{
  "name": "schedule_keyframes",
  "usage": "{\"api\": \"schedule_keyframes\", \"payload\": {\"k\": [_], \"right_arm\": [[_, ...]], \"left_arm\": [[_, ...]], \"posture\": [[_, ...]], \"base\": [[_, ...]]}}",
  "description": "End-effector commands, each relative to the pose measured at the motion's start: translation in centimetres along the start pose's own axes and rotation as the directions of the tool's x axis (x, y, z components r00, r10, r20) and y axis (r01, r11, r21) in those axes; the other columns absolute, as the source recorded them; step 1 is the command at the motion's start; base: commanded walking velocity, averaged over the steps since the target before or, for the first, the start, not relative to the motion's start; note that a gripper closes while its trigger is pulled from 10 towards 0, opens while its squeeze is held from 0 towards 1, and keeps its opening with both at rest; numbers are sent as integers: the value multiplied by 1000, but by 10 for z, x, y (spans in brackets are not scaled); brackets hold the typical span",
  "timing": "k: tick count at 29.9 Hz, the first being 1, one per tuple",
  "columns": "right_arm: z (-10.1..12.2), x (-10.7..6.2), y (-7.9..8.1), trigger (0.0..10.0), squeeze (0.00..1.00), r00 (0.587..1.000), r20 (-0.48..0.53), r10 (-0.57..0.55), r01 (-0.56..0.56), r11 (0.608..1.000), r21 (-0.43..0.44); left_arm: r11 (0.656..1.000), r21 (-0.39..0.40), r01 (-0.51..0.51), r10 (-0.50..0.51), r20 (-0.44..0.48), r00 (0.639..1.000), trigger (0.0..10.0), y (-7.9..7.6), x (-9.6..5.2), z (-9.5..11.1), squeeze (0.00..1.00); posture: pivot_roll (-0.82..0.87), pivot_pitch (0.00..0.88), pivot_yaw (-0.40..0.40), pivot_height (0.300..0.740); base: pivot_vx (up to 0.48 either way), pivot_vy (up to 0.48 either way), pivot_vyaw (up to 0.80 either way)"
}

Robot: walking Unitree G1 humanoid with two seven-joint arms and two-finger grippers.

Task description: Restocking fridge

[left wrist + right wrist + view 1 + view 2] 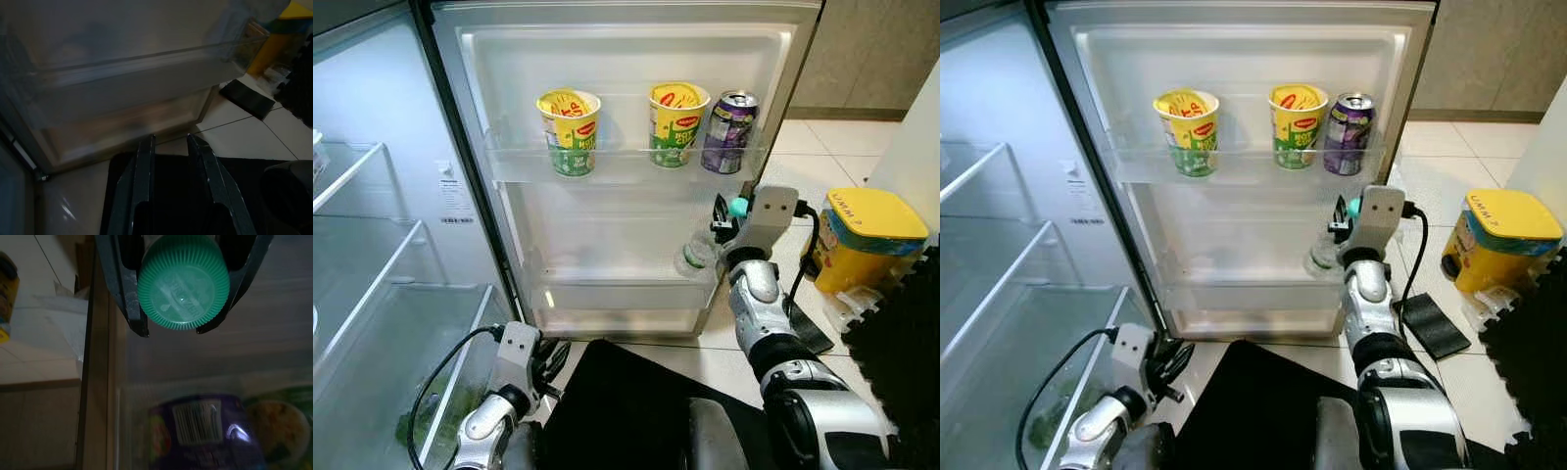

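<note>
The open fridge door (626, 59) is smooth white plastic with clear, glossy shelf rails. Its upper door shelf (626, 166) holds two tapered yellow-and-green noodle cups (570, 132) with foil lids and, at the right end, a purple metal can (729, 132). The right end effector (722, 227) grips a clear plastic bottle (698, 253) at the neck, one black finger on each side of its ridged green cap (183, 281); the bottle is held tilted above the right end of the lower door shelf (617, 292). The left end effector (171, 147) hangs low above a black mat (626, 392), its fingers slightly parted and holding nothing. A boxy yellow bin (867, 240) sits on the tiled floor (822, 137).
</note>
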State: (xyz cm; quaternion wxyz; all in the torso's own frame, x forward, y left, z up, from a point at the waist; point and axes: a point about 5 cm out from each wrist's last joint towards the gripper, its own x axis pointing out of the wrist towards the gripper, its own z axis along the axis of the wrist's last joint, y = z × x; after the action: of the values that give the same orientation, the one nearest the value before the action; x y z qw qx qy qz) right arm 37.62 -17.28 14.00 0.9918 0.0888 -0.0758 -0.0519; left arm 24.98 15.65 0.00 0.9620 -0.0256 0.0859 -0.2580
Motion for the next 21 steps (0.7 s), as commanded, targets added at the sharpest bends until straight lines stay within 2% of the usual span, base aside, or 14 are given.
{"api": "schedule_keyframes", "payload": {"k": [1, 2, 3, 9, 13, 21], "right_arm": [[-13, -2, -7, 10000, 0, 993, -95, -66, 78, 988, 133], [-12, -2, -10, 10000, 0, 993, -86, -80, 94, 980, 176], [-11, -2, -16, 10000, 0, 993, -78, -90, 110, 945, 307], [-11, -2, -25, 10000, 0, 989, -77, -129, 149, 900, 409], [-9, -2, -29, 10000, 0, 990, -57, -133, 144, 888, 437], [4, 5, -37, 10000, 0, 990, -12, -139, 124, 838, 531]], "left_arm": [[1000, 8, 17, -17, 1, 1000, 10000, -3, -2, -1, 0], [1000, 9, 22, -22, 7, 1000, 10000, -4, -2, 0, 0], [999, 13, 36, -36, 19, 999, 10000, -6, 0, 2, 0], [998, 20, 64, -65, 41, 997, 10000, -12, 4, 6, 0], [997, 21, 80, -81, 51, 995, 10000, -16, 6, 8, 0], [992, 32, 125, -128, 80, 989, 10000, -25, 10, 17, 0]], "posture": [[4, 52, 22, 471], [7, 61, 26, 471], [9, 69, 29, 471], [17, 100, 40, 471], [20, 111, 45, 471], [29, 144, 52, 471]], "base": [[0, 0, 0], [0, 0, 0], [0, 0, 0], [0, 0, 0], [0, 0, 0], [0, 0, 0]]}}
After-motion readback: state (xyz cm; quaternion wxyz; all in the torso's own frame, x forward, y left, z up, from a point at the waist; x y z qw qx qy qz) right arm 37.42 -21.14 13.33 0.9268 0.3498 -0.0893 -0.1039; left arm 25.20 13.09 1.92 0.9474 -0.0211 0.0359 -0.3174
